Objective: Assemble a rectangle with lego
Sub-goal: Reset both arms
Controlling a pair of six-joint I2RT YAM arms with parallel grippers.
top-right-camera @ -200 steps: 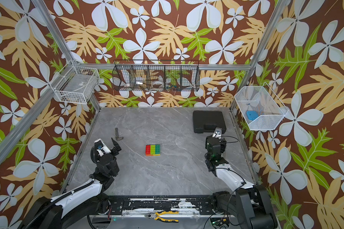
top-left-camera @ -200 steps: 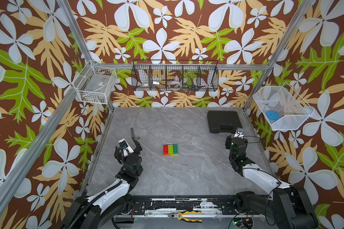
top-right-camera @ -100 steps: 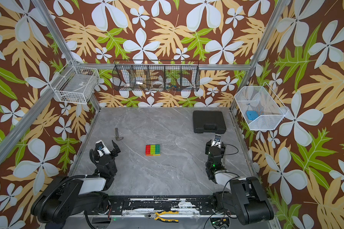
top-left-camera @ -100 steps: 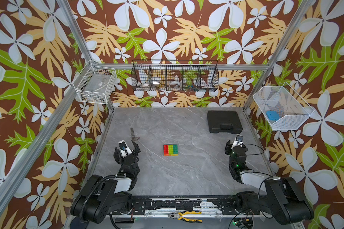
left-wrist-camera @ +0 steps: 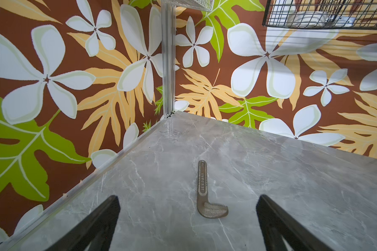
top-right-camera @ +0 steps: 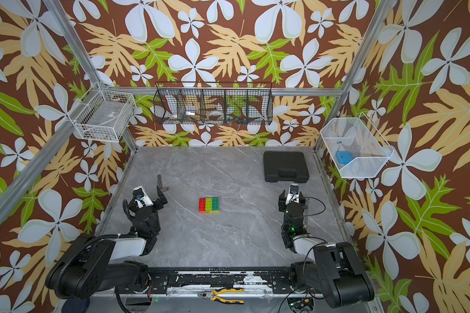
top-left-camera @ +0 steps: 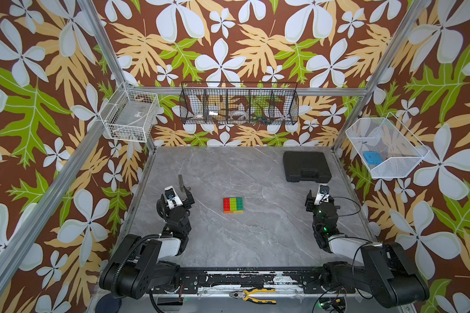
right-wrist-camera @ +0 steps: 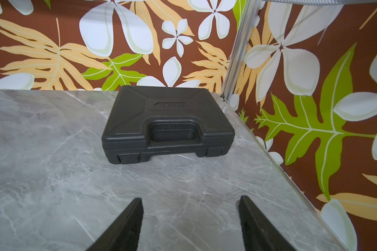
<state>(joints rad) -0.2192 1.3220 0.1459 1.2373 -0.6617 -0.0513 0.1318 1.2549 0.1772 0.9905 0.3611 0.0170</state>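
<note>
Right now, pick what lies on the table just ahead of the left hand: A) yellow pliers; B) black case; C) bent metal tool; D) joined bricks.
C: the left wrist view shows the bent metal tool lying flat on the table just beyond the open left hand.

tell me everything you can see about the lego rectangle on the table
The rectangle, clear in both top views, is a small flat block of joined studded plastic bricks. Its top shows three stripes side by side: red, lime green, dark green. An orange and yellow lower layer shows along the near edge. It lies flat, studs up, near the middle of the grey marbled table, resting on that alone; nothing else touches it.
</note>
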